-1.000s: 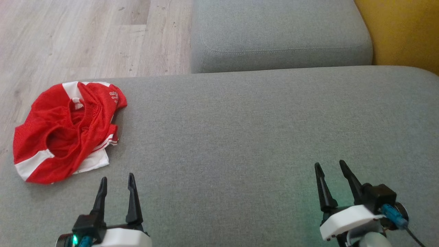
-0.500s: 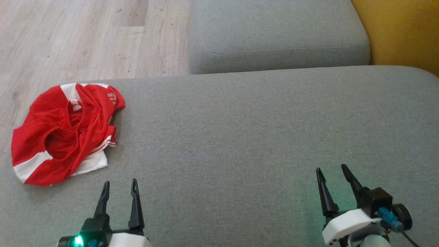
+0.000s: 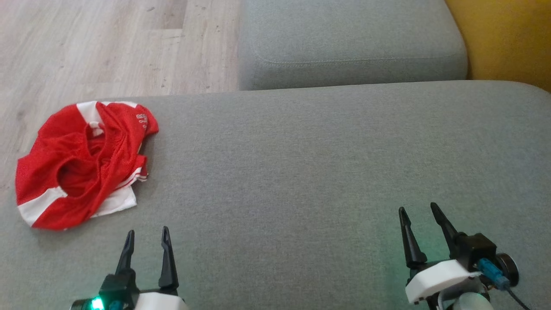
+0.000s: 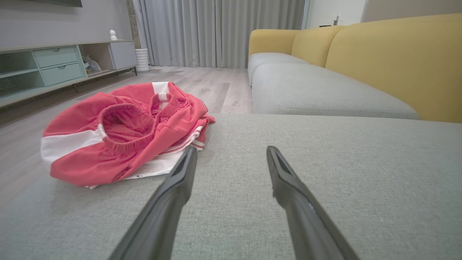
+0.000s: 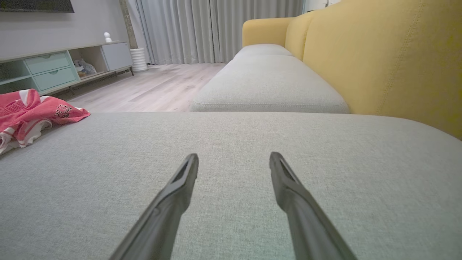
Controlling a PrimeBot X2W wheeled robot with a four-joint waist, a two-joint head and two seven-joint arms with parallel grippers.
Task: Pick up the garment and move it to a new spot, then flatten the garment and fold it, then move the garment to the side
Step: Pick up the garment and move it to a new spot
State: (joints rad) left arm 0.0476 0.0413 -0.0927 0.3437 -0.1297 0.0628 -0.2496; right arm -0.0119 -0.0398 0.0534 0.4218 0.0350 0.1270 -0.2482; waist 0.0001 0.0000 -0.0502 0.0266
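Head view has the red-and-white mesh shorts (image 3: 82, 163) dumped in a crumpled heap on the far-left corner of the big grey seat cushion (image 3: 301, 172), with the elastic waistband gaping open on top. The left gripper (image 3: 147, 231) is over the cushion's near-left edge, near the shorts but not touching them, fingers spread with nothing between. The right gripper (image 3: 418, 207) is over the cushion's near-right part, well apart from the shorts, also spread wide and empty.
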